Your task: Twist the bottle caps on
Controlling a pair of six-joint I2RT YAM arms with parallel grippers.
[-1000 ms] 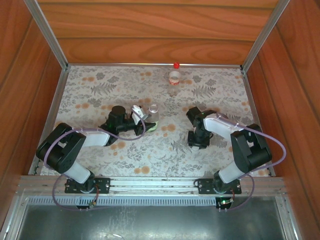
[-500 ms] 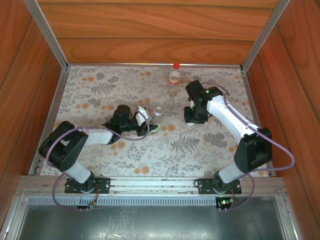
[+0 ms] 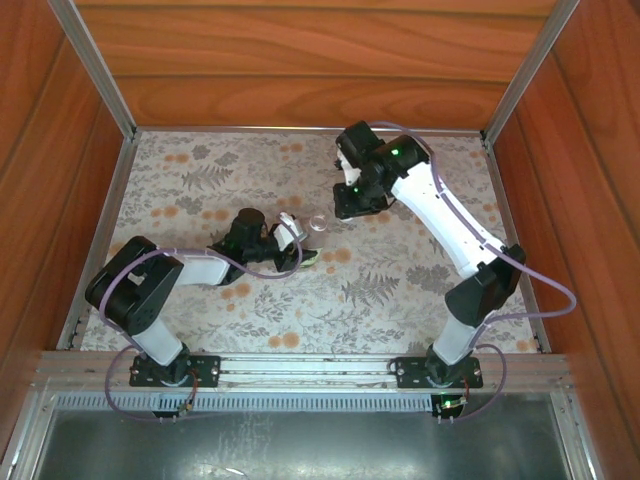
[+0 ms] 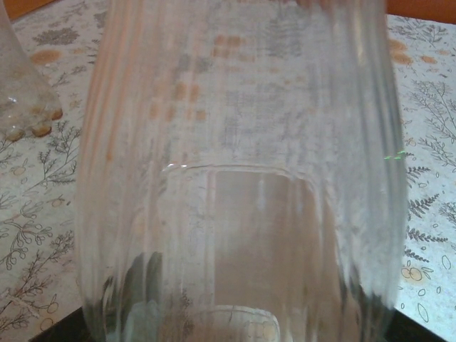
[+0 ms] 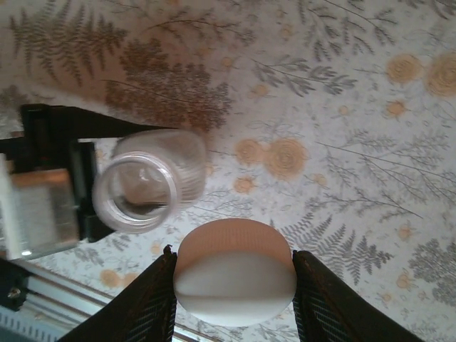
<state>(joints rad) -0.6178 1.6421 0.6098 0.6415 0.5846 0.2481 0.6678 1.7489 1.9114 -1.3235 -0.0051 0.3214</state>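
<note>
My left gripper [image 3: 297, 246] is shut on a clear bottle with a green-and-white label [image 3: 308, 240]. The bottle leans, its open mouth [image 3: 319, 222] facing up and right. Its ribbed clear wall [image 4: 242, 164] is close up in the left wrist view. My right gripper [image 3: 346, 206] hovers just right of that mouth, shut on the white cap [image 5: 235, 285], which sits between both fingers [image 5: 153, 303]. From the right wrist, the open bottle mouth [image 5: 135, 192] lies up and left of the cap, apart from it. The red cap and the pinkish-red-labelled bottle are hidden behind the right arm.
The floral tabletop [image 3: 200, 180] is boxed in by wooden walls and a metal frame [image 3: 300, 130] at the back. A blurred clear shape [image 4: 21, 92] stands at the left edge of the left wrist view; I cannot tell what it is.
The right arm has swung from the middle right toward the back and left, bringing its gripper beside the bottle mouth and covering the far bottle. The left gripper shifted slightly right with its bottle.
</note>
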